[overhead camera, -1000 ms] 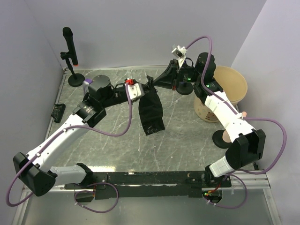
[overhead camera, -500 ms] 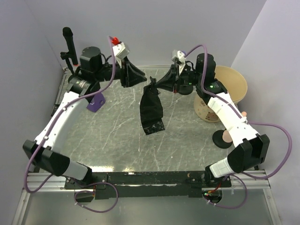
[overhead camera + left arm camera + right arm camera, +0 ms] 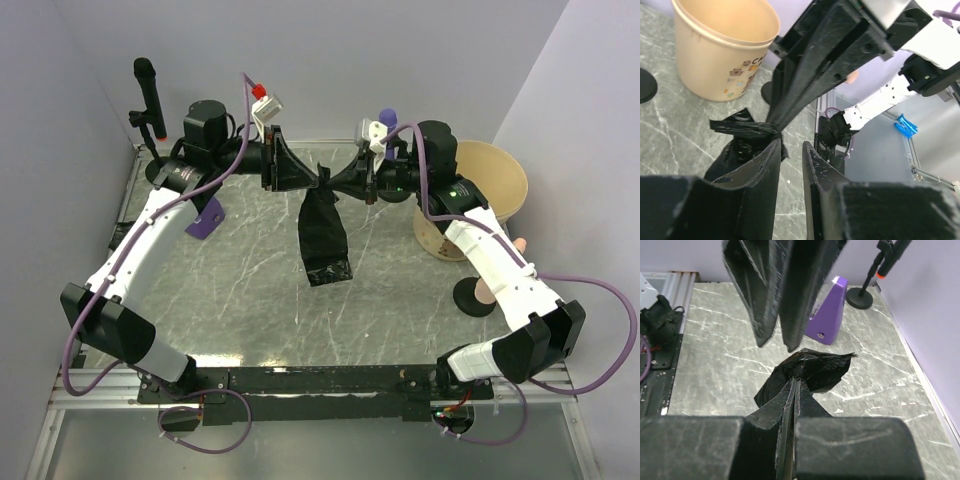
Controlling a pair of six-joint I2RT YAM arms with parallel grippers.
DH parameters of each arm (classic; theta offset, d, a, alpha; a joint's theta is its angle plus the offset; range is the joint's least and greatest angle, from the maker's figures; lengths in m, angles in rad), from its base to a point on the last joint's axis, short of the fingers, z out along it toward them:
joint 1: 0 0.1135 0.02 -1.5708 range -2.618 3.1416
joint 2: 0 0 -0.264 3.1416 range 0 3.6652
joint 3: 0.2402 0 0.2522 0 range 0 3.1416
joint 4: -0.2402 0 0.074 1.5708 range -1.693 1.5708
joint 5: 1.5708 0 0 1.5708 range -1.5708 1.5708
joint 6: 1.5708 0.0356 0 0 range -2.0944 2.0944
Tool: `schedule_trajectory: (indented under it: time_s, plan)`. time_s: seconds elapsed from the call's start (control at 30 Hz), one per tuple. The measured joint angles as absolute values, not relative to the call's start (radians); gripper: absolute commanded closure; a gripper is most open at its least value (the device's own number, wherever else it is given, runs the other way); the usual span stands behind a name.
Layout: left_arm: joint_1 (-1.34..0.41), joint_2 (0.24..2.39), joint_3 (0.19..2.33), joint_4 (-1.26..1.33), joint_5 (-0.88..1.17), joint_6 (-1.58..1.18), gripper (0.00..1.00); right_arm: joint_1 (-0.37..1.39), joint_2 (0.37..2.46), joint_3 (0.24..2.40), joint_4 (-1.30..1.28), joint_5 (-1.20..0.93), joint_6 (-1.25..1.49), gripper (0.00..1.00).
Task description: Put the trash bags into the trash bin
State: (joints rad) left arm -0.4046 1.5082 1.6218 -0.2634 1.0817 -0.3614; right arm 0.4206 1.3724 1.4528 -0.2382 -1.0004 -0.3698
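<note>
Jaws pinched shut on the neck of the bag [image 3: 324,235] at the right gripper [image 3: 795,381], slightly apart and empty at the left gripper [image 3: 792,148], just swung back in tip to tip, leaving it hanging over mid-table, well short of the bin [image 3: 492,190].

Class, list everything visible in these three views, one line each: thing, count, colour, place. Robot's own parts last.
thin glossy black plastic trash bag: one, black, hanging over the table's middle by its pinched top
round tapered tan bucket: one, tan, upright at the table's right edge
purple wedge-shaped block: one, purple, back left by the left arm
black microphone on a stand: one, black, back left corner
black round stand base: one, black, right side, nearer than the bucket
grey marbled table: one, grey, under everything
left gripper: one, black, open, tips beside the bag's top
right gripper: one, black, shut on the bag's top
</note>
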Motion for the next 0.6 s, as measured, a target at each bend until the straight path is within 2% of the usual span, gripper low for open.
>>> schedule_trajectory:
  time_s: [0.37, 0.6]
  plan:
    - [-0.404, 1.514, 1.617, -0.221, 1.112, -0.396, 0.7, 0.437, 1.372, 1.453, -0.253, -0.966, -0.397, 1.0]
    - [-0.404, 1.542, 1.61, -0.171, 1.117, -0.425, 0.92, 0.443, 1.372, 1.453, -0.263, -0.958, -0.413, 1.0]
